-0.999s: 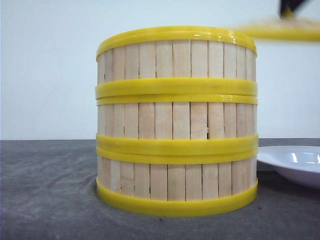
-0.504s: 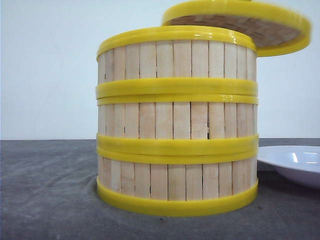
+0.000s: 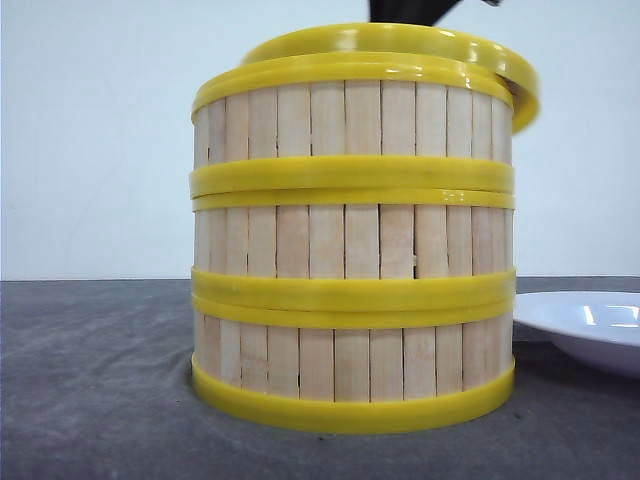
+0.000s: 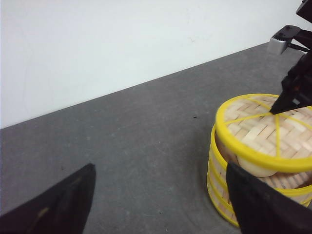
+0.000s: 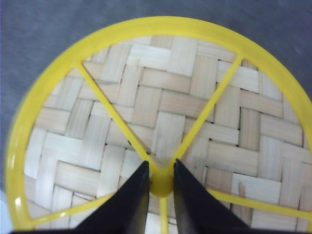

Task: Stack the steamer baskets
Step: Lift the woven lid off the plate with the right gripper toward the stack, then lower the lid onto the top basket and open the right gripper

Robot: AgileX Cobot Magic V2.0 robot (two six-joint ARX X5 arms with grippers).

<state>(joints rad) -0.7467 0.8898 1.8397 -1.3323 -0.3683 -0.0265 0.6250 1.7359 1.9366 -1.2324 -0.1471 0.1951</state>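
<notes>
Three baskets (image 3: 354, 240) are stacked in one column on the desk (image 3: 100, 380), rim on rim, so the stacking itself appears done. What is left is the lid (image 3: 400, 45), which is held above the top basket, tilted and shifted toward the right side, its far edge overhanging the rim. It has not been seated yet.

The lid is held by the right gripper (image 5: 161, 183), whose fingers are clenched on the small yellow hub where the spokes meet. That central hold is probably chosen because it keeps the woven disc balanced and leaves the whole rim free to drop onto the basket. In the left wrist view the lid (image 4: 265, 129) is seen askew over the top basket, with something pale and rounded (image 4: 256, 166) showing in the gap beneath; what it is cannot be told.

The left gripper (image 4: 161, 204) is held well apart from the stack, fingers spread and empty, apparently kept out of the way.

A plate (image 3: 590, 325) lies on the desk just beside the stack, on the right.

For seating, the lid would probably need levelling and centring; a skewed release could leave it perched on one edge.
</notes>
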